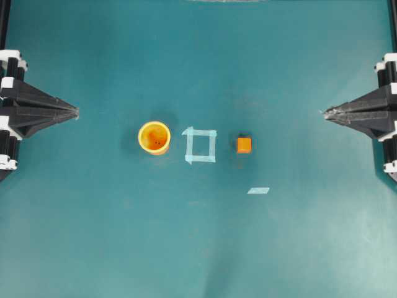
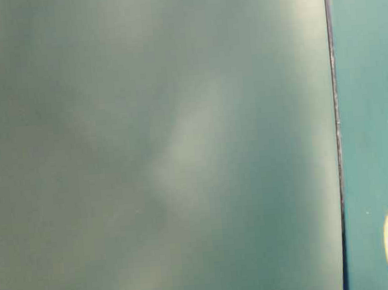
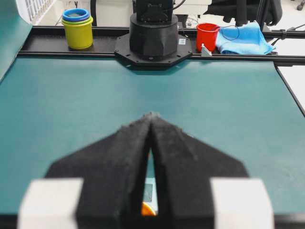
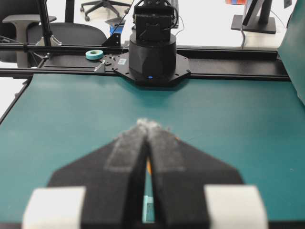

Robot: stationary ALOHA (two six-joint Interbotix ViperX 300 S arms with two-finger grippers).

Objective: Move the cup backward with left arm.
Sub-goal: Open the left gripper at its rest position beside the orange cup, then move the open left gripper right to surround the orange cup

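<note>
Both grippers, left gripper (image 1: pixel 75 112) and right gripper (image 1: pixel 325 113), sit pressed together, empty, parked well apart from the cup (image 1: pixel 154 137), leaving its approach open

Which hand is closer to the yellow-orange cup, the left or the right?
Left. The left hand sits at the table's left edge, fairly near the cup; the right hand is at the opposite edge, beyond the orange cube.

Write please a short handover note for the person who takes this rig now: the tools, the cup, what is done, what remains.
Left tool: shut, empty, parked at the left edge of the table.
Right tool: shut, empty, at the right edge.
Cup: upright, just left of the tape square; the orange cube sits right of the square.
Done: nothing, the cup is untouched.
Left: open the left tool, reach the cup, move it backward.
</note>
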